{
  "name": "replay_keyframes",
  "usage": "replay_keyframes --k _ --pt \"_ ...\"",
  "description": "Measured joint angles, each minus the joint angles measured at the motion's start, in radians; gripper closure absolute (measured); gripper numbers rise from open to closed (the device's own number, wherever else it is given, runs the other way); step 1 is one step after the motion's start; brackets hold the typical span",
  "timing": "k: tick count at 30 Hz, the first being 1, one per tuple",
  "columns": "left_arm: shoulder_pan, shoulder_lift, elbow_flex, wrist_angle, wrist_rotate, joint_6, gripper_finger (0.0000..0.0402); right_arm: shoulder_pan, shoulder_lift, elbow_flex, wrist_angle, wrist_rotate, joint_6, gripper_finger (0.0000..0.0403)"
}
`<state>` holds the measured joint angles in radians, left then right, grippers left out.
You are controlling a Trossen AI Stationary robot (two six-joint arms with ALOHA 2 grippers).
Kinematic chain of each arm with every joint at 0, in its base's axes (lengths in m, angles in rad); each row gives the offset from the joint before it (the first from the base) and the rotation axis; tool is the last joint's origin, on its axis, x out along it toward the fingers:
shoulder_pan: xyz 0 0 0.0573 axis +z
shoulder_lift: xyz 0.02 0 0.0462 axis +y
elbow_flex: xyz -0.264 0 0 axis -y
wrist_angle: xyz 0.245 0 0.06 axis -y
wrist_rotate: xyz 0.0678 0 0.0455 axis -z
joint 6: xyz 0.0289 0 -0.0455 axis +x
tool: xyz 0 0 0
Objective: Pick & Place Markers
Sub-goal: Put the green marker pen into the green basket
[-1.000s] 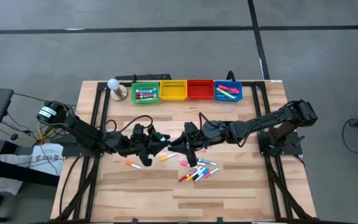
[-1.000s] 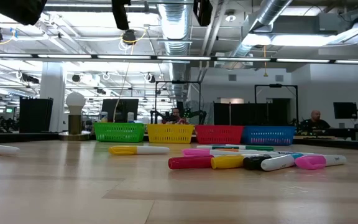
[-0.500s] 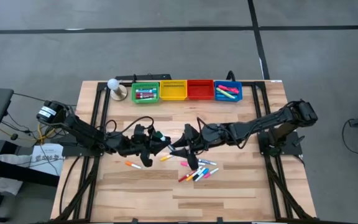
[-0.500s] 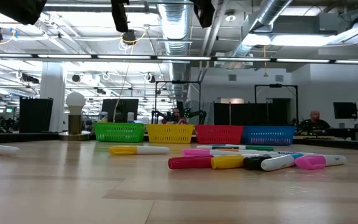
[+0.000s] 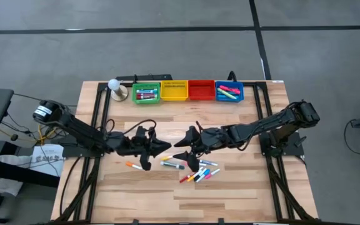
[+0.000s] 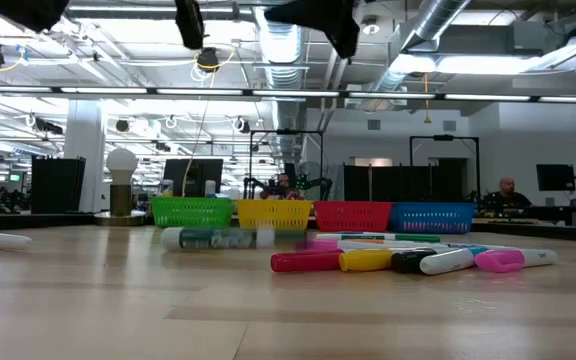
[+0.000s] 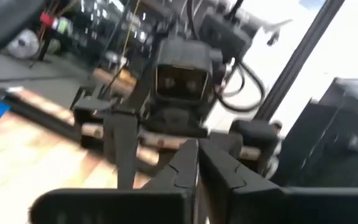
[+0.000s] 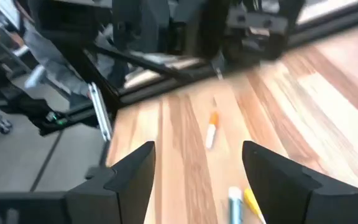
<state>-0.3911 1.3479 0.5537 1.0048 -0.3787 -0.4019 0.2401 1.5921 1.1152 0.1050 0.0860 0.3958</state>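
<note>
Loose markers lie flat on the wooden table [image 5: 242, 187]: a teal-and-white one [image 5: 172, 165] [image 6: 218, 238] beside a yellow one [image 8: 252, 204], an orange-and-white one [image 5: 133, 165] [image 8: 211, 130] to their left, and a mixed heap [image 5: 200, 172] [image 6: 408, 260] to the right. My left gripper [image 5: 165, 147] [image 7: 194, 163] hovers above mid-table, shut with nothing between its fingers. Facing it, my right gripper [image 5: 179, 150] [image 8: 197, 168] is open and empty, above the teal marker.
Green [image 5: 145, 93], yellow [image 5: 174, 91], red [image 5: 200, 90] and blue [image 5: 229, 92] bins stand in a row at the far edge; the green and blue ones hold markers. A white ball on a stand [image 5: 113, 84] sits left of them. People sit beyond the table.
My right gripper has opened and my left gripper has shut, both staying high over mid-table. A teal-and-white marker that was not on the table before now lies beside the yellow one, below the grippers.
</note>
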Motion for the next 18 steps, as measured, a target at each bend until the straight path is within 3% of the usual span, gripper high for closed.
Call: replay_keyframes --k 4,11,14,18 --pt "0.000 -0.085 0.000 -0.227 0.060 0.009 0.0395 0.000 0.000 0.000 -0.092 0.000 0.041 0.0185" --pt "-0.002 -0.184 0.000 -0.599 0.258 0.035 0.0387 0.017 0.000 0.000 -0.219 0.001 0.084 0.0208" --pt "-0.021 -0.171 0.000 -0.737 0.262 0.071 0.0375 0.028 0.000 0.000 -0.249 0.001 0.085 0.0220" --pt "-0.059 -0.079 0.000 -0.796 0.255 0.147 0.0347 0.029 0.000 0.000 -0.262 0.001 0.085 0.0234"
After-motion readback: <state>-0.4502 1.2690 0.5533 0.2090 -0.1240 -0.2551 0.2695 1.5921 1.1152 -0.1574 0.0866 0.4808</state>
